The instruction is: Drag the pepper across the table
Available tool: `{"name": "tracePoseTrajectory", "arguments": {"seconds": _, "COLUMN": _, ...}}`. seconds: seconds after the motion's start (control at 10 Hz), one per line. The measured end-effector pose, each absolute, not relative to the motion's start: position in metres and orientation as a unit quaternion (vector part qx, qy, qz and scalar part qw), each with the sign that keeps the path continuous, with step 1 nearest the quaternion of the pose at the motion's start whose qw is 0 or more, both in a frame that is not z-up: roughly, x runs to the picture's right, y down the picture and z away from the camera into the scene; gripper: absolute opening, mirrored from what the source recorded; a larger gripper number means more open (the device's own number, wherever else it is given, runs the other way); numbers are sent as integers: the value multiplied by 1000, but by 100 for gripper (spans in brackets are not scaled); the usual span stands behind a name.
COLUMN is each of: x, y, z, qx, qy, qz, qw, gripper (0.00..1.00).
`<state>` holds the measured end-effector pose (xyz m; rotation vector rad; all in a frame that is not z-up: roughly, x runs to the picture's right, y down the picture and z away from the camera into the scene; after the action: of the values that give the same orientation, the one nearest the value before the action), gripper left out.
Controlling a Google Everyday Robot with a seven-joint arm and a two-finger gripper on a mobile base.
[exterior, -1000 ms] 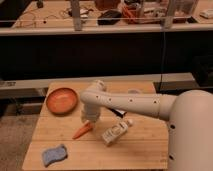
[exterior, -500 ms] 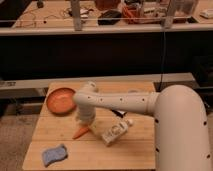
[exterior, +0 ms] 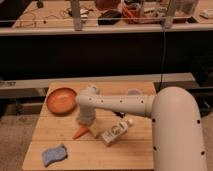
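Looking down at the surface point(exterior: 60, 131), I see the pepper point(exterior: 80, 132) lying on the light wooden planks with its orange tip poking out to the lower left from under the pincer point(exterior: 86, 120). The pincer sits directly over the pepper's upper end; it stands mostly open. An orange bowl point(exterior: 61, 100) rests at the far left corner, a blue sponge point(exterior: 54, 154) near the front left, and a small white bottle point(exterior: 116, 132) lies on its side just right of the pepper. Behind the surface runs a cluttered workbench point(exterior: 60, 20).
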<state>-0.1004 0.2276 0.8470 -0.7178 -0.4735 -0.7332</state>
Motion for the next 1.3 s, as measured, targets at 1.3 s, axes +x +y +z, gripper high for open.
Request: {"name": "tracePoseTrajectory", "arguments": {"seconds": 1.3, "x": -99, "y": 225, "z": 847, "qx": -355, "qy": -204, "qz": -364, "qw": 837, "gripper": 32}}
